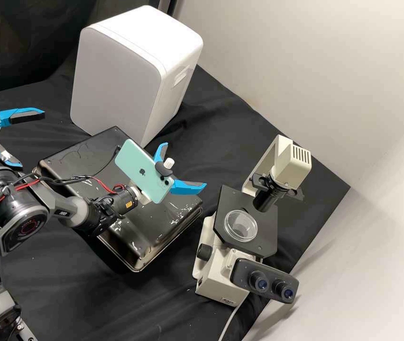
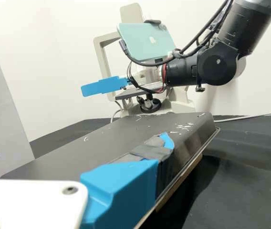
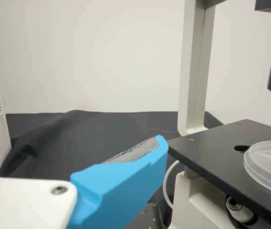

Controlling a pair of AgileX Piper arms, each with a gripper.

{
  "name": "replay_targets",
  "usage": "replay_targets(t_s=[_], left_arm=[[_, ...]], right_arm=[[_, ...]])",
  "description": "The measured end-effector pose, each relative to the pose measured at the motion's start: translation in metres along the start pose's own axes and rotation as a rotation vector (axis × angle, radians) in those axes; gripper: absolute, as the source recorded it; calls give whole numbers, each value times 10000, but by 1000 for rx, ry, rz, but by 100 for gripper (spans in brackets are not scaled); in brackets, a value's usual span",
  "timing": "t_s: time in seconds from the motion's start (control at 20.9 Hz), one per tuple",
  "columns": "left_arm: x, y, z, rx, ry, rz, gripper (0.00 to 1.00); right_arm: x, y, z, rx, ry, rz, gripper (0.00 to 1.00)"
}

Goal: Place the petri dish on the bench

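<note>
The petri dish point(image 1: 241, 225) is sitting on the black stage point(image 1: 225, 201) of the microscope point(image 1: 214, 279), clear and shallow, right beneath the dark condenser tube point(image 1: 264, 201). So it is not on the desk point(image 1: 69, 293) yet, and the whole job is lying ahead.

The right claw point(image 1: 184, 166) is hovering just beside the stage, over the near end of the dark metal tray point(image 1: 83, 156), its blue fingers spread wide and gripping nothing. From its own wrist view, one finger point(image 3: 126, 183) is sitting about level with the stage edge, with the dish point(image 3: 269, 164) further along. The left claw point(image 1: 31, 139) is hanging well apart at the far side of the tray, also spread and empty.

The step in hand, as I am reading it, is the reach for the dish. Doing it well is looking like this:

- **Approach:** come in low and level across the stage, staying under that condenser tube and clear of the upright column.
- **Grip:** put one finger on each side of the rim and close gently. Thin clear plastic is likely slippery and could pop out sideways under a hard squeeze.
- **Placing:** lift only a little, draw the dish back out the way the claw came in, and keep it flat. Then set it on bare black cloth, not on the tray.
</note>
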Motion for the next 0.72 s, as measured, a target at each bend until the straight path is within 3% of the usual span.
replay_targets(t_s=[0.48, 0.62, 0.72], left_arm=[[1, 0, 3, 0, -2, 0, 100], [3, 0, 15, 0, -9, 0, 100], [4, -1, 19, 0, -11, 0, 100]], right_arm=[[-6, -3, 8, 2, -3, -1, 100], [-77, 24, 99, 7, -35, 3, 100], [-134, 75, 172, 27, -61, 21, 100]])
